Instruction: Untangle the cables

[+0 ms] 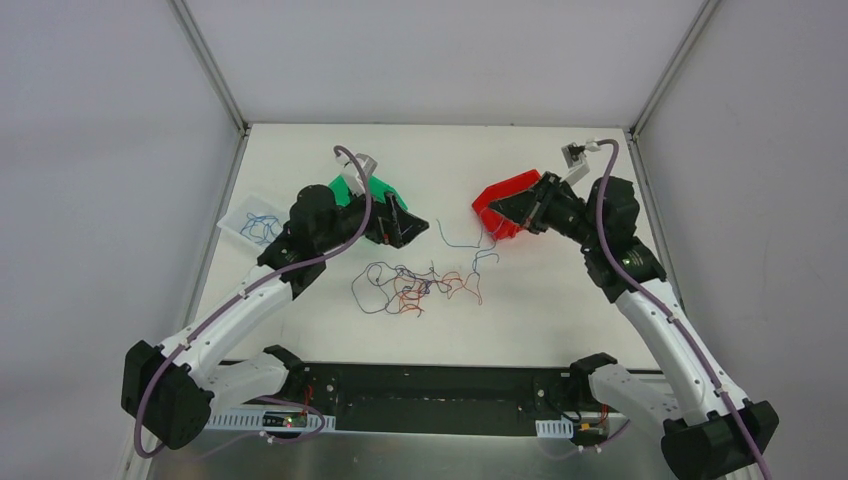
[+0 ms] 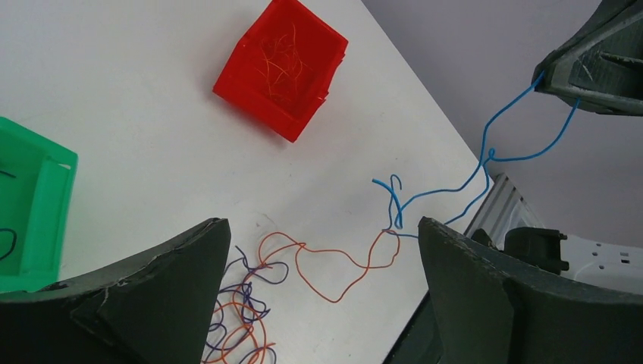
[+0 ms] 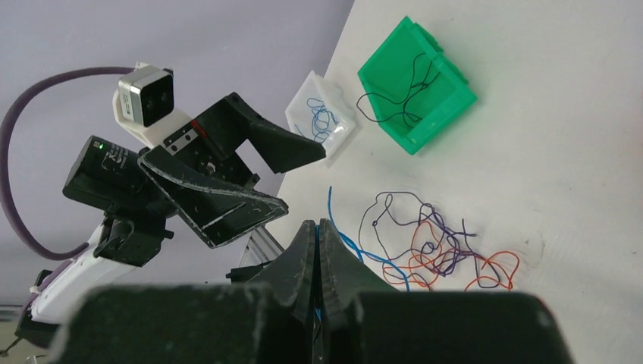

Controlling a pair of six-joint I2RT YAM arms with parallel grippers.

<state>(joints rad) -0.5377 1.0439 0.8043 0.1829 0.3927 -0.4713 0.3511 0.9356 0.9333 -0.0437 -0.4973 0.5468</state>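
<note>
A white tabletop (image 1: 560, 320) lies before me, closed in by pale grey walls (image 1: 100, 150). On its far half sit two plastic bins. A green square bin (image 1: 372, 188) is on my left with dark strands (image 3: 402, 98) lying in it, and a red square bin (image 1: 503, 197) is on my right with red strands (image 2: 284, 64) inside. At the left edge rests a small clear tray (image 1: 248, 225) holding blue strands (image 3: 322, 121).

My left gripper (image 2: 318, 296) hangs over the table just beside the green bin, jaws wide apart and holding nothing (part of the heap shows below, between the fingers). My right gripper (image 3: 317, 254) is in front of the red bin, jaws pressed together on a thin blue cable (image 2: 489, 155).

The tangle of thin red, blue and dark cables (image 1: 410, 285) lies mid-table between my two arms, nearer to me than both bins and apart from them. The blue cable hangs from my right fingertips, slopes down to the tabletop and meets an orange loop (image 2: 334, 299) at the heap's edge. I cannot tell whether it is hooked there.
</note>
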